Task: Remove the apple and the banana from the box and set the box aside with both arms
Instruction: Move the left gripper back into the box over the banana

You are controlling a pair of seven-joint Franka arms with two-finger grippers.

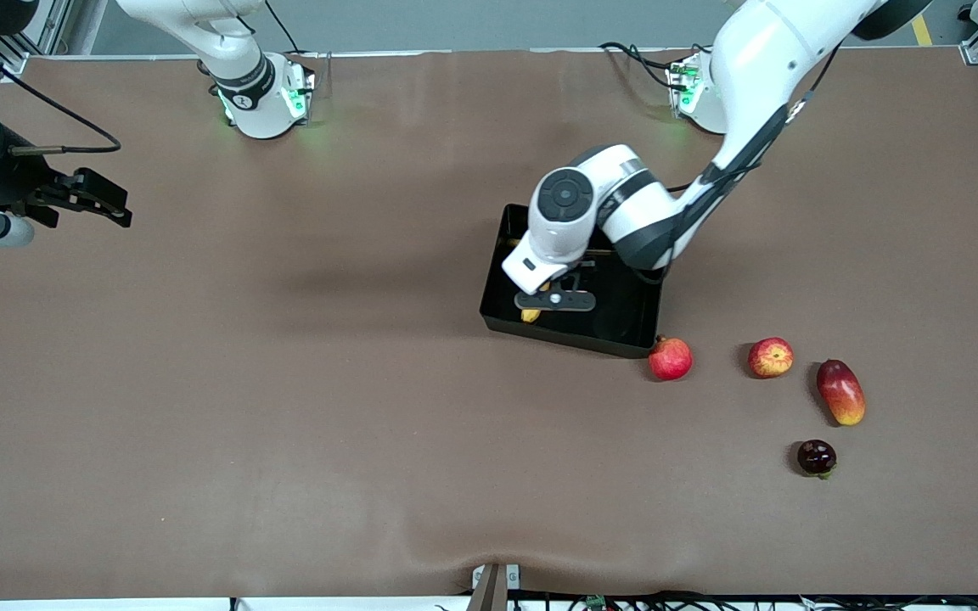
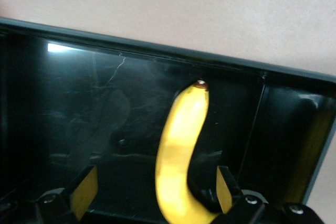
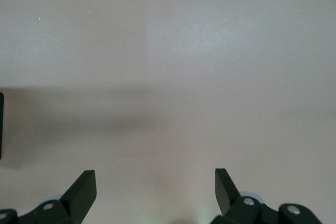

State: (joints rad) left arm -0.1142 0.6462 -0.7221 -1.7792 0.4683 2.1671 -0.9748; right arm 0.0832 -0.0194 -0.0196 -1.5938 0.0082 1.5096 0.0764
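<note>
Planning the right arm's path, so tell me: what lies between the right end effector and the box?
Nothing: in the front view only bare brown table lies between the right end effector, open at its end, and the black box.

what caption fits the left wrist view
Open left gripper over the banana lying in the black box.

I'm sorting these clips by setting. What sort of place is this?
Probably a robotics lab bench: two arms bolted along a brown-covered table, cables at its edges, and fruit laid out beside a black box as practice props.
</note>
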